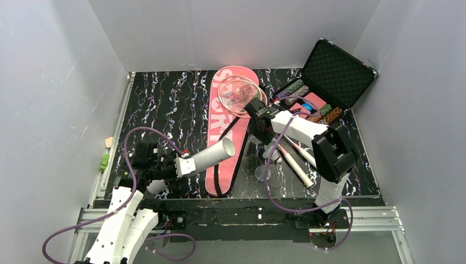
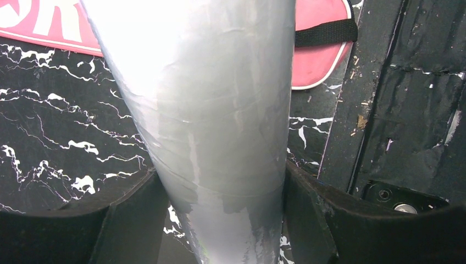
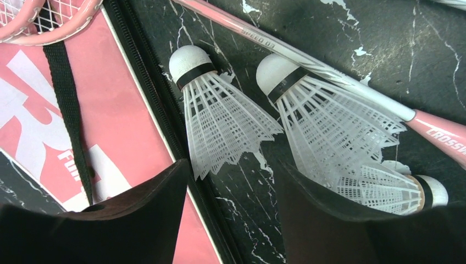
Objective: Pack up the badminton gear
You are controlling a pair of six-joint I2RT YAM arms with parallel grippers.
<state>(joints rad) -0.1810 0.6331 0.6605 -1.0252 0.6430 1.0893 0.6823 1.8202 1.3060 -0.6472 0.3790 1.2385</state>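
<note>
the top view looks down from above the near edge over the whole table (image 1: pixel 165 93), while both wrist views look down from close, each catching part of the bag (image 2: pixel 319 60).

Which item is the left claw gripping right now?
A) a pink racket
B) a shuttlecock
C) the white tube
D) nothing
C: in the left wrist view the white tube sits clamped between the fingers of the left claw, and the top view shows it sticking out of that claw toward the pink bag.
</note>
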